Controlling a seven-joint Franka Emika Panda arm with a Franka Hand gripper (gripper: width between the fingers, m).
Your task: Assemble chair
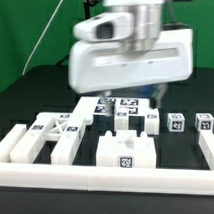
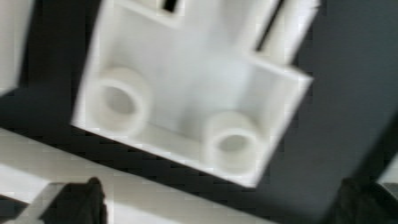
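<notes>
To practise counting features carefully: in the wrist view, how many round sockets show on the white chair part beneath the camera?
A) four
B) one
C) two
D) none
C: the white chair part shows exactly two round sockets, side by side along one edge, one here and the other here.

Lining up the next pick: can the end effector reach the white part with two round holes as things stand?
Probably yes: the part lies uncovered below the end effector in the wrist view, nothing on top of it.
</notes>
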